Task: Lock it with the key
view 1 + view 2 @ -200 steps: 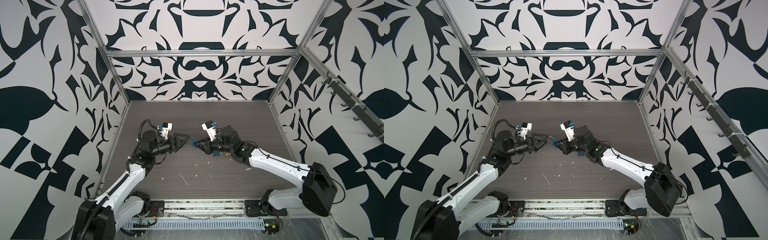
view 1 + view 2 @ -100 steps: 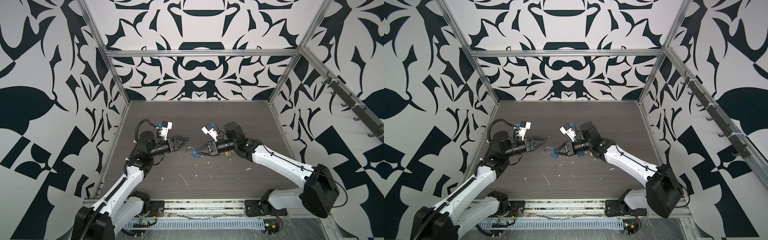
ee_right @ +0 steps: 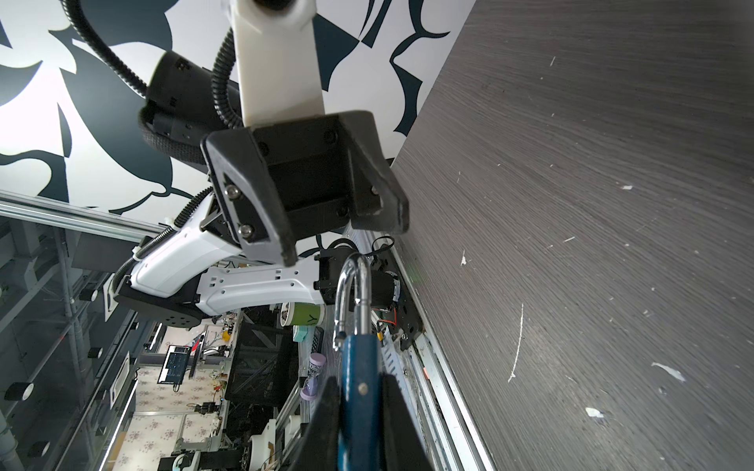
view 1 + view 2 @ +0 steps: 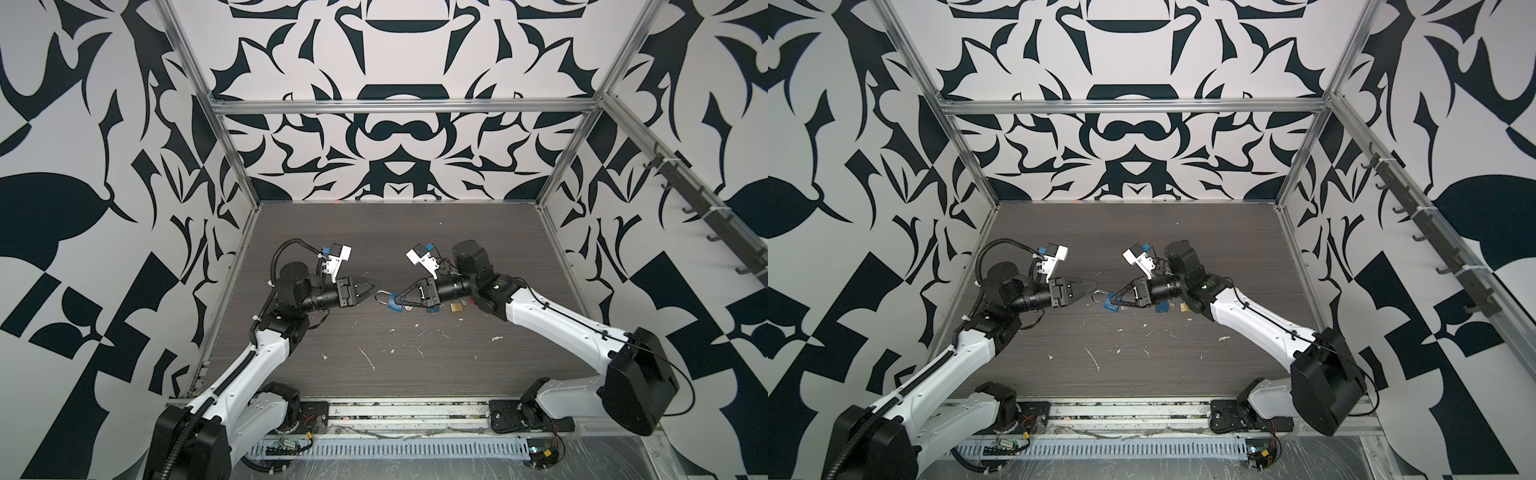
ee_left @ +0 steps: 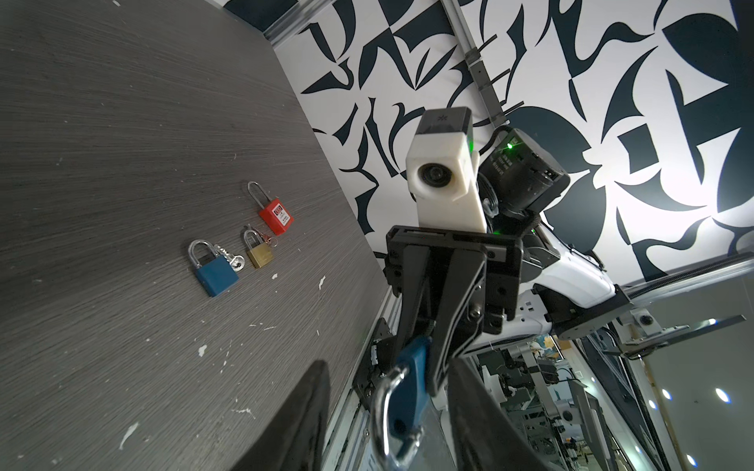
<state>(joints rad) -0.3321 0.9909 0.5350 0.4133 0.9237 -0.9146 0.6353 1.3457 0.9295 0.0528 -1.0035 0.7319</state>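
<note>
Bench: dark grey wood-grain table (image 4: 374,249), scuffed with pale flecks, closed in by black-and-white patterned walls (image 4: 395,145).
Right gripper (image 4: 401,300): you have it clamped on the body of the blue padlock (image 4: 394,302), held off the table, with the shackle pointing out past the fingertips.
Blue padlock, close up: in the right wrist view the body (image 3: 361,391) sits edge-on between the two fingers.
Shackle (image 3: 353,285): looks unlatched, with one leg in the body and the other ending free just beside it.
Left gripper (image 4: 379,286): facing your right gripper tip to tip, jaws partly apart and gripping nothing.
Left fingers (image 5: 314,391): one on either side of the shackle, with a gap showing on both sides.
Key for the held lock: cannot tell, as no keyway faces any camera.
Behind the right gripper, beneath its wrist: a second blue padlock (image 5: 216,277) with a key (image 5: 236,261) beside its shackle, a brass padlock (image 5: 259,255) and a red padlock (image 5: 276,216), all lying flat on the table, close together.
</note>
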